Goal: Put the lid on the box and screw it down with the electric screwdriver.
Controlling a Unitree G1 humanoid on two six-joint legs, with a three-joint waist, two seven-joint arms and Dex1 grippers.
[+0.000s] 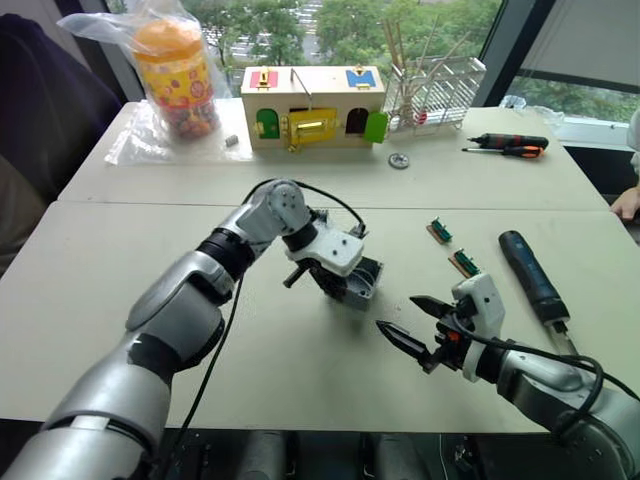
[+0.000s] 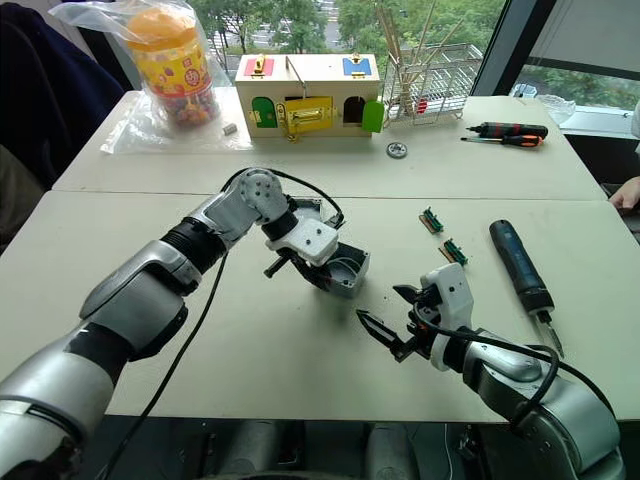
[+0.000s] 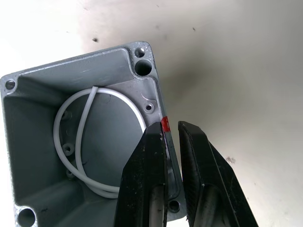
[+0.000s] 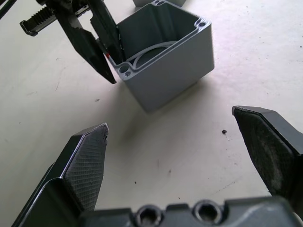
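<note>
I see my left gripper (image 2: 322, 272) down at the open grey box (image 2: 344, 273) on the near table (image 2: 300, 370), the box tilted under it; its fingers are nearly shut on the box's wall. My right gripper (image 2: 391, 311) hovers just beside the box, fingers spread, holding nothing. The electric screwdriver (image 2: 520, 268) lies flat to the right. Two small green parts (image 2: 443, 235) sit between. Farther back: a wooden box (image 2: 308, 92), a wire rack (image 2: 432, 82), a bagged jar (image 2: 175, 68), hand screwdrivers (image 2: 512, 133).
</note>
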